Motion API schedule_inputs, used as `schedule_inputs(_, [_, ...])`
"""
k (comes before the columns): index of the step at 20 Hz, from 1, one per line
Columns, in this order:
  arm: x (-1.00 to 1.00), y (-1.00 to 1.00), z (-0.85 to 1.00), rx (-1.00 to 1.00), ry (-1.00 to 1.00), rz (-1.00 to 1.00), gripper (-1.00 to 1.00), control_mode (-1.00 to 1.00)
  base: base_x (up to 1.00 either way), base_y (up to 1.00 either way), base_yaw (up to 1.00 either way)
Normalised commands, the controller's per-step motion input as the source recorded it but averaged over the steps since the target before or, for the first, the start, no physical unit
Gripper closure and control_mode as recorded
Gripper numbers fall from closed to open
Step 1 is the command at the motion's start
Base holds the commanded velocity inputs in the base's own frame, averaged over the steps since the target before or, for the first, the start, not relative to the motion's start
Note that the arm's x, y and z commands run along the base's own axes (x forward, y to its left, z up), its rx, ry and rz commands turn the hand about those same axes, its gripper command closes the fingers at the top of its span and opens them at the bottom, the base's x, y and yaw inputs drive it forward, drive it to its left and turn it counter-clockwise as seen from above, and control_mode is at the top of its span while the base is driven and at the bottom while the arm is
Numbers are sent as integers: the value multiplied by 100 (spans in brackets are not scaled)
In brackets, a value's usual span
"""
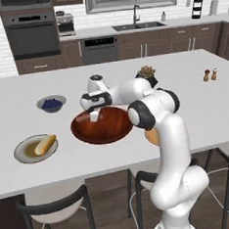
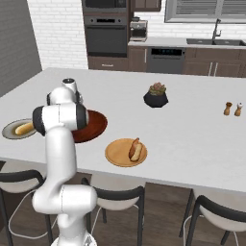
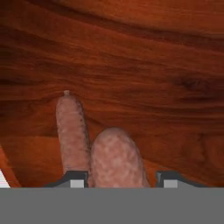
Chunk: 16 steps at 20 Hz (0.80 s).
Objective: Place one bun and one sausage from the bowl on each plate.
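The reddish wooden bowl [image 1: 104,126] sits mid-counter with the gripper [image 3: 121,178] lowered into it, its two finger tips partly closed on either side of a thick sausage [image 3: 116,157], while a thinner second sausage [image 3: 71,131] lies just beside it on the bowl floor. To the bowl's left, the grey-rimmed plate [image 1: 22,146] carries a single bun [image 1: 45,144]; the orange-tan plate [image 2: 115,154] on its other side holds a bun with a sausage [image 2: 135,149]. Behind, a small grey bowl [image 1: 51,103] contains blueberries
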Motion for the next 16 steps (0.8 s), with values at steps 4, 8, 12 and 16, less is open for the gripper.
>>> schedule_inputs(4, [-52,0,49,0,0,0,100,-100,0,0,0])
schedule_inputs(8, [-53,0,16,0,0,0,100,-100,0,0,0])
schedule_inputs(12, [-76,-16,38,1,-4,0,100,-100,0,0,0])
schedule_inputs(16, [-38,-24,57,0,-10,3,100,-100,0,0,0])
